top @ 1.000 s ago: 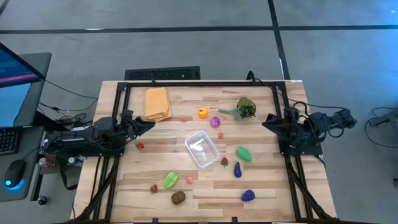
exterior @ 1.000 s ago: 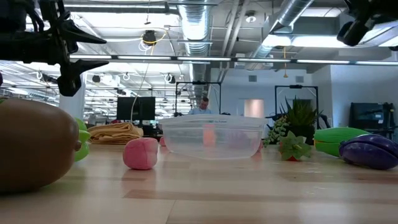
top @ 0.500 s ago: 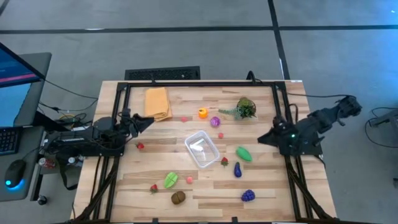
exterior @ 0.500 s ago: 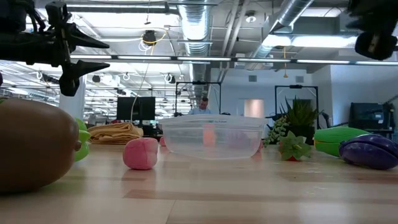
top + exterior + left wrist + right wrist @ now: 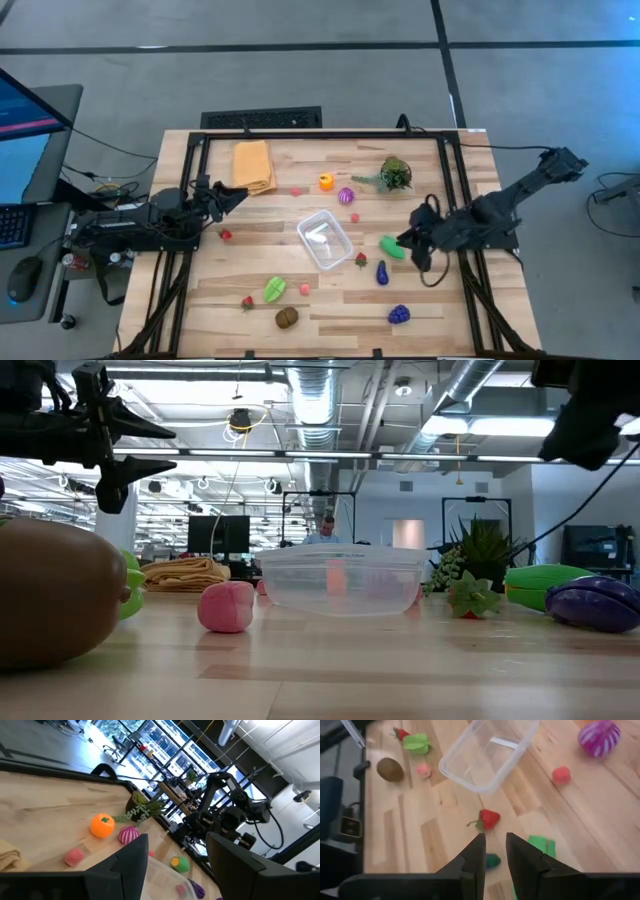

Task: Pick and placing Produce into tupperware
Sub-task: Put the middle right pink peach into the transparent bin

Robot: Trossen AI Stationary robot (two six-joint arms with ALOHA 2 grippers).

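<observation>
The clear tupperware (image 5: 325, 240) stands on its base mid-table, with nothing in it. Toy produce lies scattered around it: a green piece (image 5: 392, 247), a strawberry (image 5: 361, 260), a blue-purple piece (image 5: 382, 272), purple grapes (image 5: 399, 314), a brown kiwi (image 5: 287, 317) and an orange (image 5: 326, 182). My right gripper (image 5: 403, 243) hovers by the green piece, its fingers (image 5: 476, 851) a narrow gap apart, touching nothing. In its wrist view the strawberry (image 5: 487, 818) and the tupperware (image 5: 487, 752) lie ahead. My left gripper (image 5: 235, 192) waits open at the table's left side.
A folded orange-yellow cloth (image 5: 253, 166) lies at the far left. A leafy plant sprig (image 5: 392, 174) lies at the far right. More small pieces lie near the near edge (image 5: 274, 290) and on the left (image 5: 227, 235). A black frame (image 5: 320, 134) runs round the table.
My right arm has swung in from the table's right edge toward the middle and the near side. Its gripper has come to hover by the green piece to the right of the tupperware. No produce has moved.
</observation>
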